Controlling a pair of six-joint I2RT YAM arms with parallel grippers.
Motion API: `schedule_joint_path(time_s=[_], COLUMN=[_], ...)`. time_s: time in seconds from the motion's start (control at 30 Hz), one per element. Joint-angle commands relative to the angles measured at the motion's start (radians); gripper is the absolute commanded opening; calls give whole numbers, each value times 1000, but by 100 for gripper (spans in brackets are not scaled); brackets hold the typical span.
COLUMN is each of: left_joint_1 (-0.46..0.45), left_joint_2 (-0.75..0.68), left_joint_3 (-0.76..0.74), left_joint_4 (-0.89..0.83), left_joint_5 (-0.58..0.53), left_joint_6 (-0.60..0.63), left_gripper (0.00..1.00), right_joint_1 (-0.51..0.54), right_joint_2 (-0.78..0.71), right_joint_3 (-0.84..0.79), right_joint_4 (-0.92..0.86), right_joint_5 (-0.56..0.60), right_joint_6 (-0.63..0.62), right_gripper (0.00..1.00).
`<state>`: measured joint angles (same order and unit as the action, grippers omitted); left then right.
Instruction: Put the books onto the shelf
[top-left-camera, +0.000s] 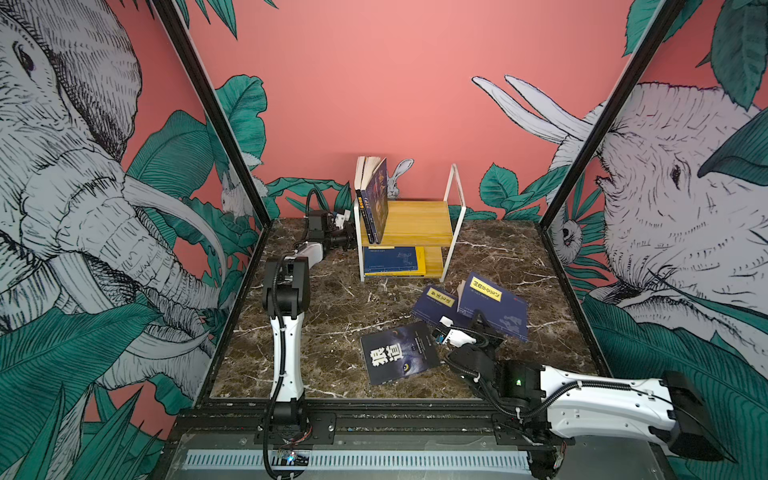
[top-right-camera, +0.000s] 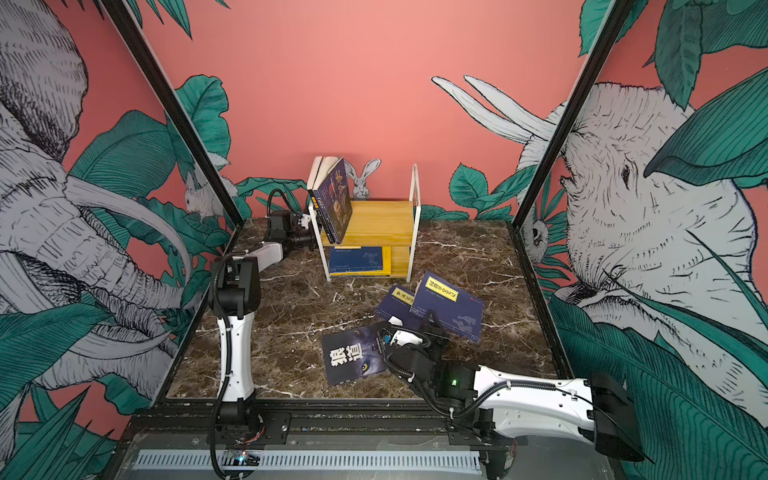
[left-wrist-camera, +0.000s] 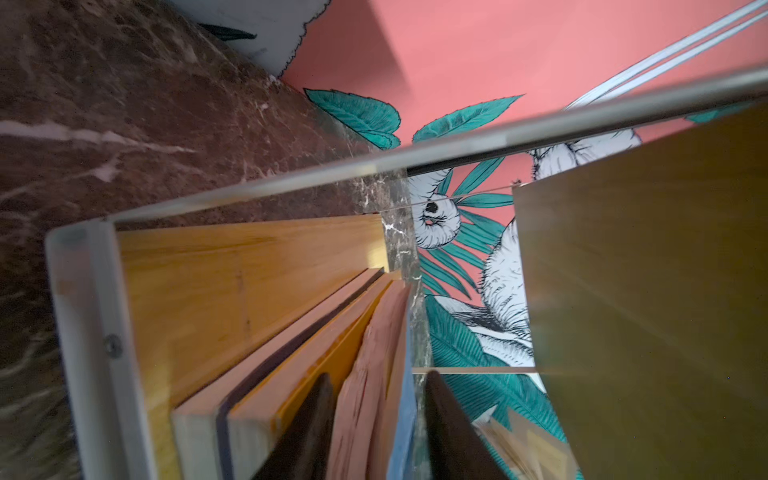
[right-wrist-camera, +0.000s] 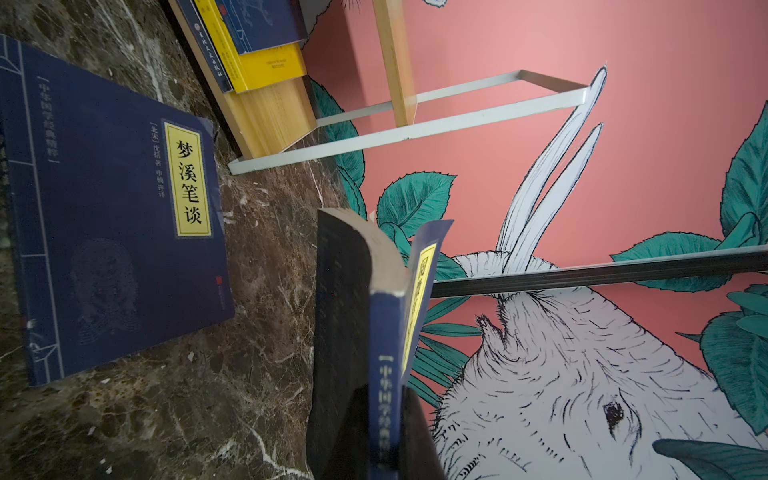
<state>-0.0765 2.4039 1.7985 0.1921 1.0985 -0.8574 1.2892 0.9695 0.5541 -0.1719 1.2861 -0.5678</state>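
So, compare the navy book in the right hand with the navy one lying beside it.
The held navy book is tilted up, clamped in the right hand; the flat navy book lies face up on the table. The held one's cover gapes open; the flat one is closed. Both are navy with yellow title labels.

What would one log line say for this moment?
left pincer: open at upright books on shelf | right pincer: shut on navy book, raised, tilted | flat on table: dark book, second navy book

place: robot lab cell | signs: mural panels; marble tabletop
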Motion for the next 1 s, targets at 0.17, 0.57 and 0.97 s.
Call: schedule_joint_path(time_s=[0.17, 0.57, 0.97], left_joint_1=[27, 88, 92], left_joint_2=[-77, -281, -879], left_joint_3=[29, -115, -605], left_joint_4=[-167, -368, -370], left_joint_5=[-44, -253, -615], left_joint_6=[121, 338, 590], left_gripper=[99, 99, 99], right_joint_1=[-2, 23, 57], right_joint_2=[1, 111, 821], right_joint_3=[-11, 9, 54], right_joint_4=[5, 203, 1582], right_joint_5=[27, -34, -78], right_joint_6=[14, -54, -1024], right_gripper=[0, 0, 0])
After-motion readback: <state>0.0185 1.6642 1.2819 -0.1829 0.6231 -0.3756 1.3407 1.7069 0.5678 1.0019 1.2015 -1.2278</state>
